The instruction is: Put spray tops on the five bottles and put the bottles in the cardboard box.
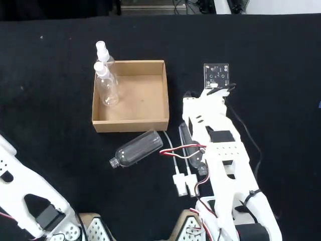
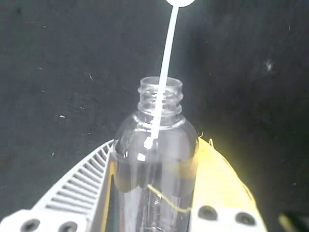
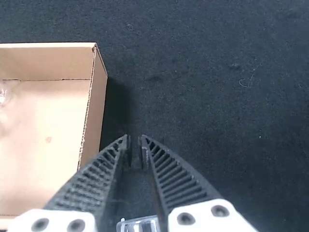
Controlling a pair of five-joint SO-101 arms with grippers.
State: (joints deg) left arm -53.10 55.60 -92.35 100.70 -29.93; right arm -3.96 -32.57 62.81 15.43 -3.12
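Two capped clear plastic bottles (image 1: 108, 90) in brown cardboard box (image 1: 130, 124) beside closed, empty right gripper (image 3: 134, 142) — third bottle (image 2: 157, 188) clamped in left gripper (image 2: 159, 145), white spray tube (image 2: 165, 63) behind its neck; two uncapped bottles (image 1: 138, 149) left.

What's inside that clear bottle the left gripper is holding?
No tube is inside; a thin white tube from a spray top lies on the table beyond the bottle and shows through its open neck and shoulder. The left gripper covers the bottle's lower sides, and its bottom cannot be seen.
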